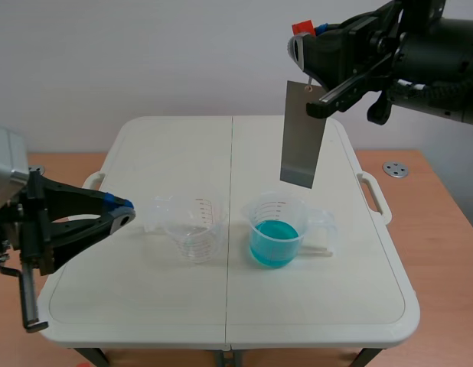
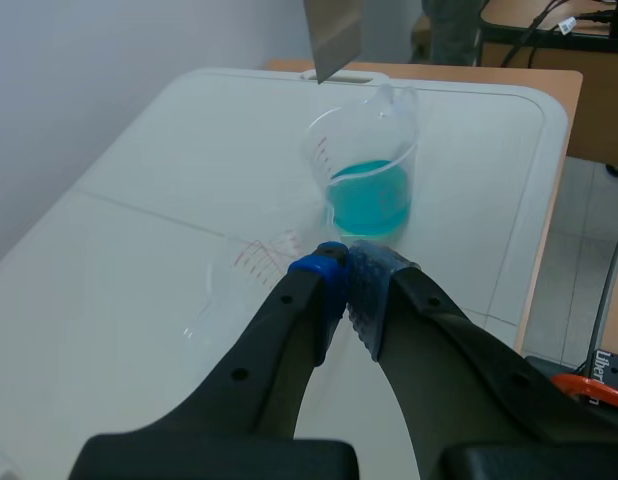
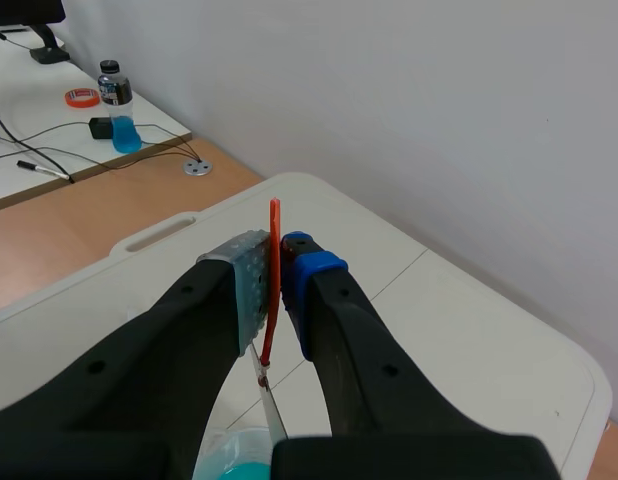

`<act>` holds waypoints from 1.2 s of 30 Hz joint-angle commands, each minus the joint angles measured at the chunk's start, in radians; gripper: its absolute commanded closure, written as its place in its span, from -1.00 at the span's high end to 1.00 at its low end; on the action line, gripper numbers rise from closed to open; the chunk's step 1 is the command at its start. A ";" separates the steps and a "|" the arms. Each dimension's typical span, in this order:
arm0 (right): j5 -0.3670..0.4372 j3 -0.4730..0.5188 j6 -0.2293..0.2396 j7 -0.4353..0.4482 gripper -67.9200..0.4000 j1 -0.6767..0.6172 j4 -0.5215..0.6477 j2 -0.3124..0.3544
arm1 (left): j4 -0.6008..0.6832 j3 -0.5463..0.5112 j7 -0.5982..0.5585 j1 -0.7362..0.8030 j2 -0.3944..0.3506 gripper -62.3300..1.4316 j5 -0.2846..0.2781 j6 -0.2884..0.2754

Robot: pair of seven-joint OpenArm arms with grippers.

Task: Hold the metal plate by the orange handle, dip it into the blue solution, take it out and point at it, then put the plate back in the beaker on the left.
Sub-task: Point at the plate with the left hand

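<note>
The smooth white table (image 1: 145,306) carries the beaker of blue liquid (image 1: 275,233). Above that beaker, clear of its rim, hangs the metal plate (image 1: 301,138), flat, thin and grey. It is likely stiff, light and slick, so it is best held by its narrow orange handle (image 3: 274,280), where the right gripper (image 3: 277,272) is clamped. An empty clear beaker (image 1: 192,225) stands beside the blue one. Beyond it, the left gripper (image 2: 344,272) has its fingers pressed together on nothing.

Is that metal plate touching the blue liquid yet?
Apart. The scene view shows the metal plate hanging clear above the blue liquid, with a plain gap between them.
</note>
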 commanded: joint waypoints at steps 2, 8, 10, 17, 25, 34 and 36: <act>0.011 0.001 0.001 0.015 -0.96 0.014 0.019 0.005 | 0.002 0.037 0.015 -0.045 0.053 -0.87 0.021 0.000; 0.011 0.001 0.001 0.015 -0.96 0.014 0.019 0.005 | 0.001 0.143 0.138 -0.130 0.163 -0.87 0.042 0.001; 0.011 0.001 0.001 0.015 -0.96 0.014 0.019 0.005 | -0.004 0.172 0.166 -0.157 0.198 -0.87 0.057 0.002; 0.011 0.001 0.001 0.015 -0.96 0.014 0.019 0.005 | -0.055 0.234 0.278 -0.240 0.304 -0.87 0.058 0.010; 0.011 0.001 0.001 0.016 -0.96 0.014 0.019 0.005 | -0.202 0.258 0.304 -0.339 0.394 -0.87 0.063 0.063; 0.011 0.001 0.001 0.016 -0.96 0.014 0.019 0.005 | -0.347 0.262 0.303 -0.427 0.461 -0.87 0.100 0.112; 0.011 0.001 0.001 0.016 -0.96 0.014 0.019 0.005 | -0.369 0.262 0.303 -0.441 0.470 -0.87 0.103 0.134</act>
